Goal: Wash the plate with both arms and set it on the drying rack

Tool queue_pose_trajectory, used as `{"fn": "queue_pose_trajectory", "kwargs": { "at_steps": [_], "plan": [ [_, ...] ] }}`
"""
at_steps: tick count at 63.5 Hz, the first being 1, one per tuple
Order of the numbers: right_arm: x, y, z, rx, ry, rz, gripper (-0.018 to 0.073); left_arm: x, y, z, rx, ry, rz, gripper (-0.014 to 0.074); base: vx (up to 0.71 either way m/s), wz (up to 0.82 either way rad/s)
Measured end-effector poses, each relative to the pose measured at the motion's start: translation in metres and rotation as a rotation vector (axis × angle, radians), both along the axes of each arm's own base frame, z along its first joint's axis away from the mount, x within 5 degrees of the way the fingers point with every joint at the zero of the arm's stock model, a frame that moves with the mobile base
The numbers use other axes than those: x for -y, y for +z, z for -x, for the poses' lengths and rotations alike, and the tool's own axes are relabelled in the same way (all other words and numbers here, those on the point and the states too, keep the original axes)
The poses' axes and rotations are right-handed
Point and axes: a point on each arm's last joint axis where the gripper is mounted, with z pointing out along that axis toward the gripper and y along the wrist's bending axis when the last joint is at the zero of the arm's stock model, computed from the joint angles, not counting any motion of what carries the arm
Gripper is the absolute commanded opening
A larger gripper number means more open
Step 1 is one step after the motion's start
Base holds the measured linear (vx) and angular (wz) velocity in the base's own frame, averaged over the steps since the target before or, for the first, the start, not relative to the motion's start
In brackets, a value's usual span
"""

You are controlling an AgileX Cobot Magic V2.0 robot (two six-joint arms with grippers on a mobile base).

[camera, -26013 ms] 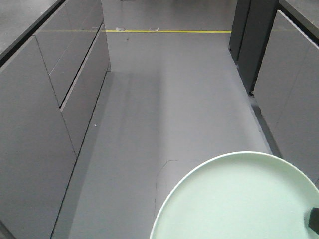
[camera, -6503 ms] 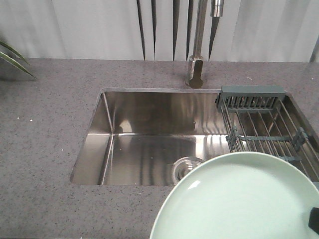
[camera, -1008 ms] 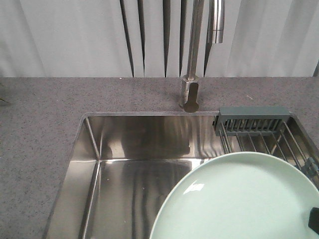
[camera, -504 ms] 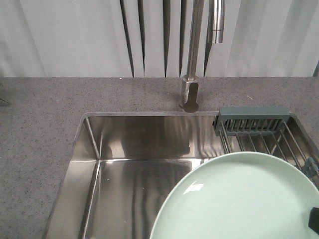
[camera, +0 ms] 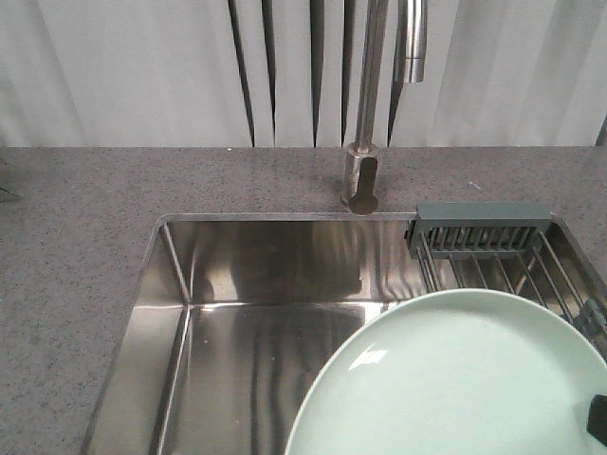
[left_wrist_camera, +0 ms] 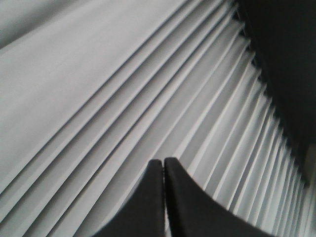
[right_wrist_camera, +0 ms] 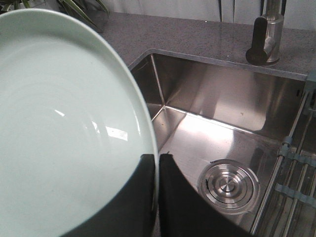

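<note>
The pale mint-green plate (camera: 455, 379) fills the lower right of the front view, held steeply tilted above the steel sink (camera: 275, 275). In the right wrist view the plate (right_wrist_camera: 64, 128) covers the left half, and my right gripper (right_wrist_camera: 157, 157) is shut on its rim, one finger on each face. A black bit of that gripper (camera: 597, 417) shows at the plate's right edge. The drying rack (camera: 493, 242) lies across the sink's right end, partly hidden behind the plate. My left gripper (left_wrist_camera: 163, 161) is shut on nothing and points at pleated white blinds.
A tall steel faucet (camera: 365, 180) rises from the grey speckled counter (camera: 76, 246) behind the sink. The round steel drain (right_wrist_camera: 228, 185) sits in the basin floor. A potted plant (right_wrist_camera: 79, 7) stands at the counter's far left. White blinds (camera: 123, 66) back the counter.
The view went from a floor aisle to the sink and then closer to it. Over the last second my left gripper has risen and turned; the plate stays in my right gripper.
</note>
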Motion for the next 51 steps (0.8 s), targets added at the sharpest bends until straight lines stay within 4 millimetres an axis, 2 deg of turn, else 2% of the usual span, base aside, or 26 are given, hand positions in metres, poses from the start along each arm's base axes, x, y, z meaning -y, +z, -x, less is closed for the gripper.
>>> {"fn": "queue_pose_trajectory", "kwargs": {
  "at_steps": [6,15,22,29,36,42,51],
  "plan": [
    [0.000,0.000,0.000,0.000,0.000,0.000,-0.0001,0.010,0.025,-0.014,-0.033,-0.019,-0.153,0.0012,0.00,0.00],
    [0.000,0.000,0.000,0.000,0.000,0.000,-0.0001,0.025,0.045,-0.056,-0.135,-0.125,-0.360,0.0099,0.00,0.00],
    [0.000,0.000,0.000,0.000,0.000,0.000,-0.0001,0.035,0.048,-0.098,-0.215,-0.252,-0.452,0.0229,0.00,0.00],
    [0.000,0.000,0.000,0.000,0.000,0.000,-0.0001,0.040,0.050,-0.136,-0.266,-0.349,-0.478,0.0407,0.00,0.00],
    [0.000,0.000,0.000,0.000,0.000,0.000,-0.0001,0.043,0.048,-0.172,-0.310,-0.429,-0.480,0.0549,0.00,0.00],
    [0.000,0.000,0.000,0.000,0.000,0.000,-0.0001,0.047,0.049,-0.196,-0.310,-0.504,-0.511,0.0618,0.00,0.00],
    [0.000,0.000,0.000,0.000,0.000,0.000,-0.0001,0.052,0.056,-0.218,-0.283,-0.576,-0.622,0.0626,0.00,0.00]
  ]
}}
